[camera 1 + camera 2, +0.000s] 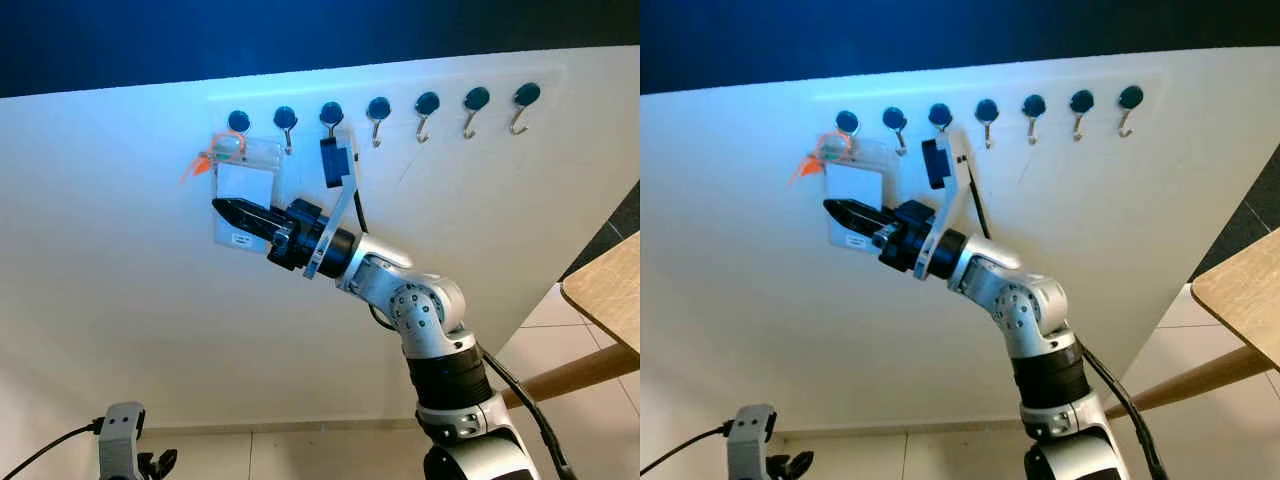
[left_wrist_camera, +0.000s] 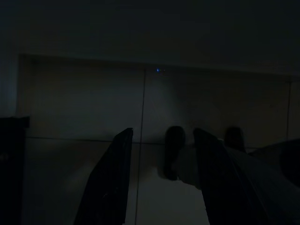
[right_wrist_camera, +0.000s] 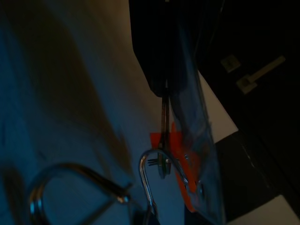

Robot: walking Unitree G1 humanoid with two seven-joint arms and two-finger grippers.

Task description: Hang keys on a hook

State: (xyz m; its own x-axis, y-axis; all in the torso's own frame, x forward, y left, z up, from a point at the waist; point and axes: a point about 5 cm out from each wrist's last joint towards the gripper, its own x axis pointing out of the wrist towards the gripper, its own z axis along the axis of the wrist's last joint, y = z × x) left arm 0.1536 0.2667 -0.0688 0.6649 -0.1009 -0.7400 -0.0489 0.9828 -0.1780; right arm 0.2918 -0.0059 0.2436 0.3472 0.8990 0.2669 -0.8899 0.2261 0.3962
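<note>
A clear key pouch with a white card and an orange tag hangs against the white wall at the leftmost hook of a row of blue-knobbed hooks. My right gripper is raised to the wall with its fingers pressed together on the pouch's lower part. In the right wrist view the pouch runs from the black fingers down to a metal hook, with the key ring at the hook's tip. My left gripper hangs low and stands open.
Several empty hooks continue to the right along the wall. The wrist camera sits just in front of the third hook. A wooden table juts in at the right, over the tiled floor.
</note>
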